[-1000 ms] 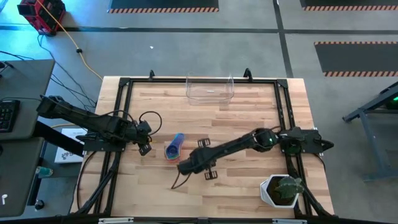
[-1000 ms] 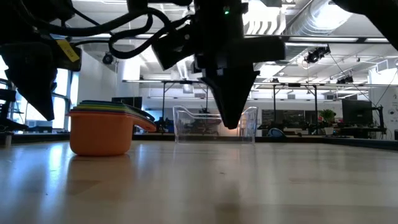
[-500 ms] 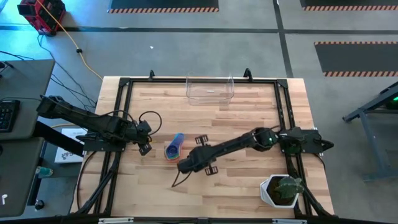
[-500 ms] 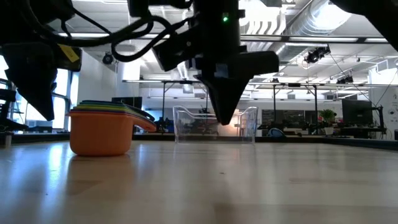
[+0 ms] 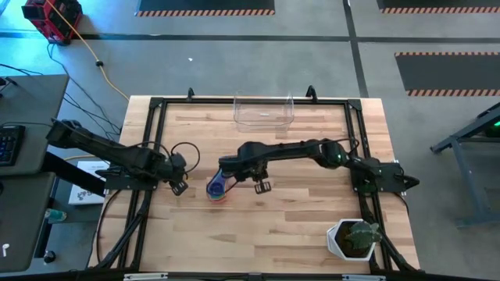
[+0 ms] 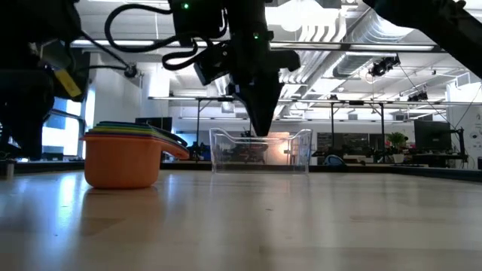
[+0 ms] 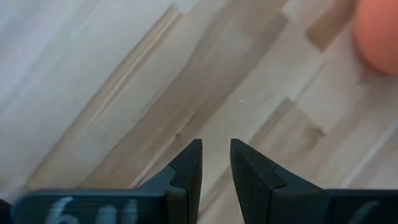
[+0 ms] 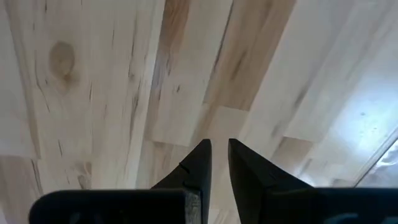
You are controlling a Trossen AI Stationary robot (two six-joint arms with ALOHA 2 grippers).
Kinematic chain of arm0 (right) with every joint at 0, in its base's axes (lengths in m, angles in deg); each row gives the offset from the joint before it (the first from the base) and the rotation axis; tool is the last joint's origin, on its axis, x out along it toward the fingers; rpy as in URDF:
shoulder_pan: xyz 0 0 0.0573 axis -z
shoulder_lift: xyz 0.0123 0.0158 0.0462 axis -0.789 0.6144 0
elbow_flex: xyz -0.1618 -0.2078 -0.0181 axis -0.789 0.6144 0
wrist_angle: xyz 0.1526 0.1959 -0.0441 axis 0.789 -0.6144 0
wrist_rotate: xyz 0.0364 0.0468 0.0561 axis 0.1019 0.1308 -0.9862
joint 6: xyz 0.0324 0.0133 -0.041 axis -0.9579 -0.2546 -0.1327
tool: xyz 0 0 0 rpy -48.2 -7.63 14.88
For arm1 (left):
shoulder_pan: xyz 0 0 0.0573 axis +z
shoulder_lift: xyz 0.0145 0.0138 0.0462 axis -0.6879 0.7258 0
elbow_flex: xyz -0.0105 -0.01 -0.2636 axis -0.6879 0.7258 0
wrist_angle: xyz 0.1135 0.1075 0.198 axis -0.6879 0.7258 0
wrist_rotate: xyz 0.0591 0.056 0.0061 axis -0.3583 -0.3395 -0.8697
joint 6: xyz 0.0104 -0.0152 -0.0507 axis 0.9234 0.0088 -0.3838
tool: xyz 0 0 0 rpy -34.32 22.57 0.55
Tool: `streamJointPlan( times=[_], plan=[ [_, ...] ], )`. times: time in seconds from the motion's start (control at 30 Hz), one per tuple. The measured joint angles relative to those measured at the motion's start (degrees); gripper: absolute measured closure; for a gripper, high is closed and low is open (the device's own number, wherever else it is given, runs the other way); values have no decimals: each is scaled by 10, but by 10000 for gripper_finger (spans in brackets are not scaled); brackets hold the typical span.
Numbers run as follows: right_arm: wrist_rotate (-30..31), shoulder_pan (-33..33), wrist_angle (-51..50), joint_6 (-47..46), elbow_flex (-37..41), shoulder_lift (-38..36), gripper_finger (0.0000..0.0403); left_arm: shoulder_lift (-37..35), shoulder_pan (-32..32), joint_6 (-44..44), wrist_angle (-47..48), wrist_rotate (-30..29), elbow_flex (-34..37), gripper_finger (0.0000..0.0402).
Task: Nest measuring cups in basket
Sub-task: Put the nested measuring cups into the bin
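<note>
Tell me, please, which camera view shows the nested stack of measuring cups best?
The low view: the measuring cups stand whole in side profile, coloured rims layered above the orange outer cup. The high view shows them small, from above. The left wrist view catches only an orange edge; the right wrist view shows none.

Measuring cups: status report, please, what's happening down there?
Left gripper empty, jaws slightly apart, beside stacked measuring cups. Right gripper empty, nearly shut, raised near stack. Basket empty, far edge.
</note>
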Motion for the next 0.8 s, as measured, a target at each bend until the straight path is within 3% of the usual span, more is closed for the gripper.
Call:
streamJointPlan(
  times=[0.2,0.37,0.47,0.63,0.8],
  plan=[
    [-3,20,13,-32,0,-6,359,0,-9,-78,-32,22,61,328],
    [-4,31,19,-118,0,-6,359,-2,-25,-77,-55,4,80,327],
    [-30,31,5,-121,0,-6,355,-1,-28,-61,-63,-15,81,328],
    [-88,34,1,-120,0,-6,321,-1,-28,-18,-77,-34,82,328],
    [-93,34,1,-103,0,-6,263,-3,-27,9,-82,-31,82,328]
  ],
)
